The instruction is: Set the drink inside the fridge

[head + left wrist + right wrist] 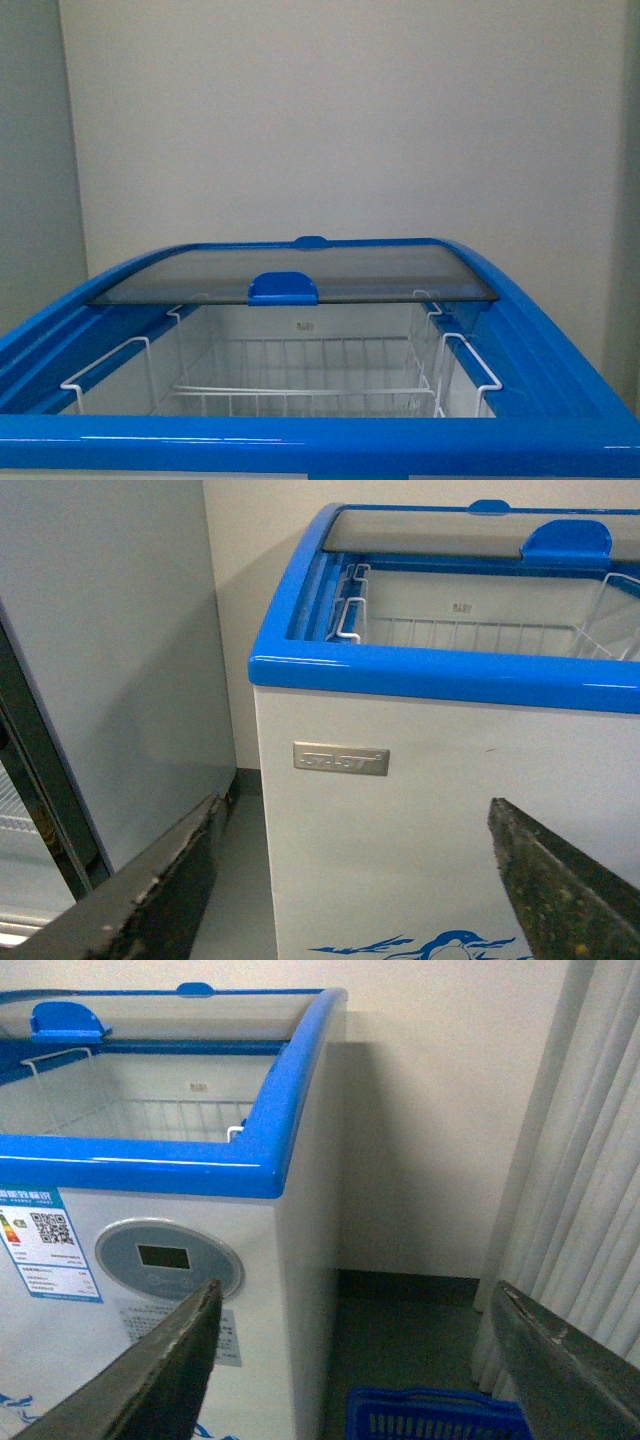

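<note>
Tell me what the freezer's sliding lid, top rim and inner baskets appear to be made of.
Sliding lid: looks like tinted glass, see-through, with a blue plastic handle. Top rim: probably glossy blue plastic, given its streaked highlights. Inner baskets: thin white-coated wire, likely metal underneath.

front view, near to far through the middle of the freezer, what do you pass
Near blue front rim → white wire basket inside the open fridge → blue lid handle → slid-back glass lid → small blue tab on the far rim → pale wall.
</note>
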